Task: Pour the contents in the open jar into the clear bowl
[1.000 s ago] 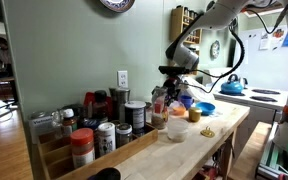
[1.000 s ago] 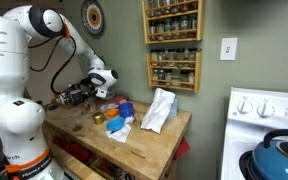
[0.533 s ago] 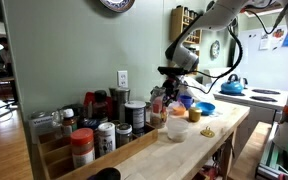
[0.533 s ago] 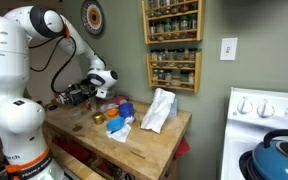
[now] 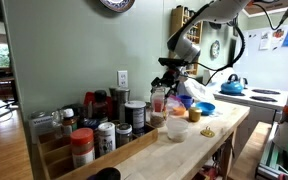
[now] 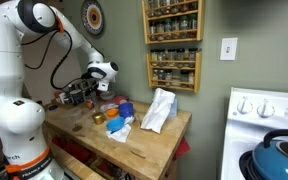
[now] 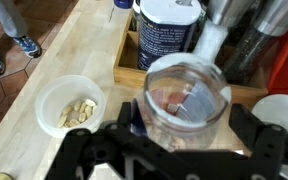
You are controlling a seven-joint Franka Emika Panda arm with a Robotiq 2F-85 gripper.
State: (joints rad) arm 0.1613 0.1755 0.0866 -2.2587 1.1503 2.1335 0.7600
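The open jar (image 7: 187, 92) is clear and narrow, with reddish contents showing through its mouth. It stands upright between the jaws of my gripper (image 7: 187, 125), which is open. In an exterior view the jar (image 5: 159, 102) stands below the gripper (image 5: 168, 74), near the spice rack. The clear bowl (image 7: 71, 103) sits on the wooden counter to the left of the jar in the wrist view, apart from it, and holds several pale pieces. I can pick the bowl out in one exterior view.
A wooden rack of spice jars (image 5: 89, 135) lines the wall side of the counter. A blue cup (image 5: 176, 127), a small amber jar (image 5: 194, 113) and a blue bowl (image 5: 205, 107) stand nearby. A crumpled white bag (image 6: 158, 110) lies on the counter. A dark-labelled tin (image 7: 167, 35) stands just behind the jar.
The arm has risen: wrist and upper links sit higher than a second ago. The jar stays between the open jaws.
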